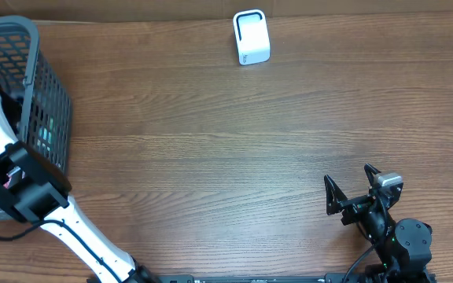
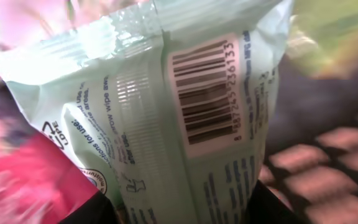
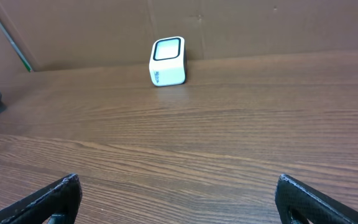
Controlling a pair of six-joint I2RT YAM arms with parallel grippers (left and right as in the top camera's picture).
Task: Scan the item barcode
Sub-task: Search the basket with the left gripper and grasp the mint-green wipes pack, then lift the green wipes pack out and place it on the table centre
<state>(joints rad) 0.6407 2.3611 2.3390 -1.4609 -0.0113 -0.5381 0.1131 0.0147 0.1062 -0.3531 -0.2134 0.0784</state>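
Mint-green wipes pack (image 2: 135, 130) clamped in L end effector (image 2: 179, 211), barcode (image 2: 204, 93) showing; R end effector (image 3: 178, 186) open.

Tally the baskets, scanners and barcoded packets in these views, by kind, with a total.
Dark grey plastic mesh basket: 1
White box-shaped barcode scanner: 1
Pale green plastic packet with a printed barcode: 1
Total: 3

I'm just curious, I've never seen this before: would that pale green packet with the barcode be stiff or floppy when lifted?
Probably floppy: the pale green packet looks like thin, crinkled film with a soft seam. Its glossy surface suggests it could be slippery. Likely light, since the print hints at wipes.
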